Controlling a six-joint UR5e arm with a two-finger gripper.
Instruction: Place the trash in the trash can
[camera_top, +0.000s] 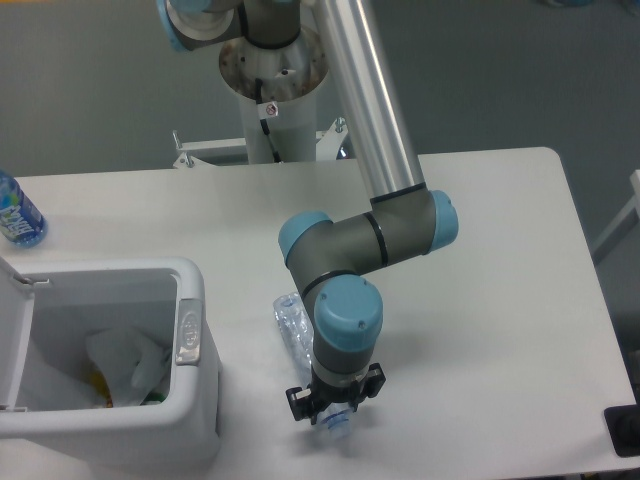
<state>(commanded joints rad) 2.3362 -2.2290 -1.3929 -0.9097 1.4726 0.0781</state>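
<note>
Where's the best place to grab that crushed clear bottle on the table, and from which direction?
Take the crushed clear bottle across its narrow width, coming straight down from above. It lies flat on the table, long axis running from beside the trash can toward the near edge, so the jaws should straddle its sides. The gripper sits over the near, cap end; whether it has closed is unclear.

A: Table (500, 250) is white, rounded corners, matte top, even light with no hard shadows.
B: Floor (90, 80) behind it?
A: Plain grey. White metal frame (215, 150) at the table's far edge. Dark object (625, 430) bottom right.
</note>
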